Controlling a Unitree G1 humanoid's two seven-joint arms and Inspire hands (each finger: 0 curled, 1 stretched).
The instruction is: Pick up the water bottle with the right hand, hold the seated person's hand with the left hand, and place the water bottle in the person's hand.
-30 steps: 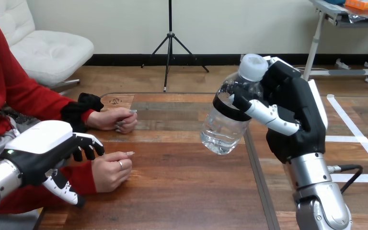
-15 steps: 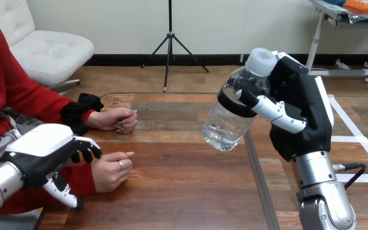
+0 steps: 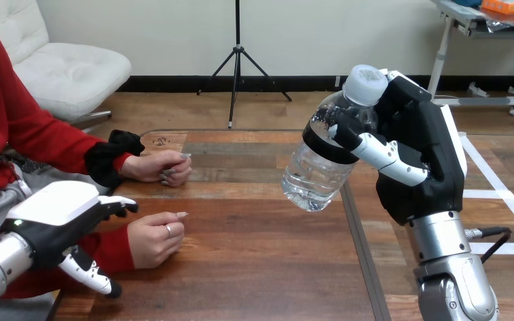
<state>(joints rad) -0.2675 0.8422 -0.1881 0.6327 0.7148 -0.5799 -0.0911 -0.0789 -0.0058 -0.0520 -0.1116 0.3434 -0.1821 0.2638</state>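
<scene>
A clear water bottle [image 3: 320, 164] with a white cap and a black band hangs tilted above the middle of the table, its cap toward the right. My right hand [image 3: 423, 157] is shut on it, fingers and thumb wrapped round its upper part. The person's hand at the near left [image 3: 155, 237] rests on the table as a loose fist. My left hand [image 3: 52, 217] hovers over that hand's red-sleeved wrist, fingers relaxed and thumb hanging below, with no grip on it that I can see.
The person's other hand [image 3: 162, 167] lies closed on the table farther back at the left. The wooden table [image 3: 261, 267] has a dark seam running under the bottle. White tape lines mark its right side.
My right hand has raised the bottle a little and tipped it, then held still. My left hand has sunk and drawn back toward the left, its fingertips now short of the person's knuckles.
</scene>
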